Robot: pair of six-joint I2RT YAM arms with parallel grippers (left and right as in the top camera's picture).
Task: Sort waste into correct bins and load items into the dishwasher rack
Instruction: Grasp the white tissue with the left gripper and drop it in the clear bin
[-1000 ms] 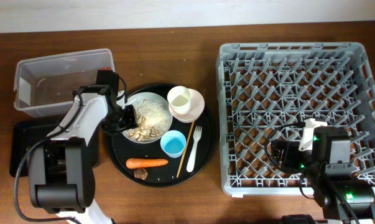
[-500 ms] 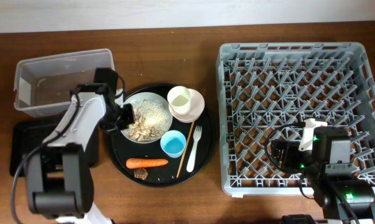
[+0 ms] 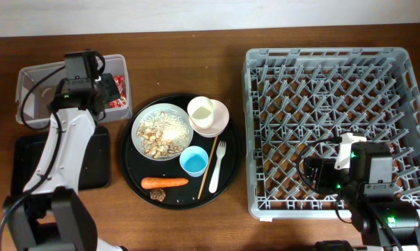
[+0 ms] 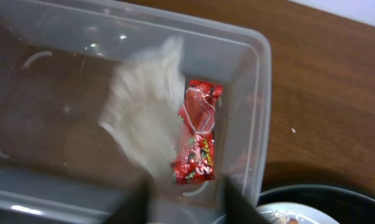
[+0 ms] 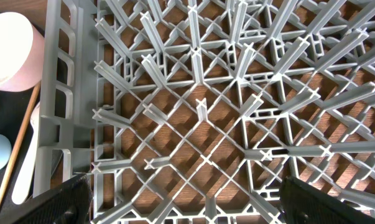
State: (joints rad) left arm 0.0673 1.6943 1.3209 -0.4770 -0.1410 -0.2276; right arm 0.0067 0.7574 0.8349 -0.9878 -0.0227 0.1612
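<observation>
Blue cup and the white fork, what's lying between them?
The wooden chopstick, lying between blue cup and fork; the overhead view shows it.

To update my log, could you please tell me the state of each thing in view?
Left gripper: open, above tub.
Right gripper: open, above rack.
Tub: napkin and wrapper inside.
Plate: upright, food on it.
Bowl: upright, white cup inside.
Blue cup: upright, on round tray.
Carrot: lying on round tray.
Rack: no dishes in it.
</observation>
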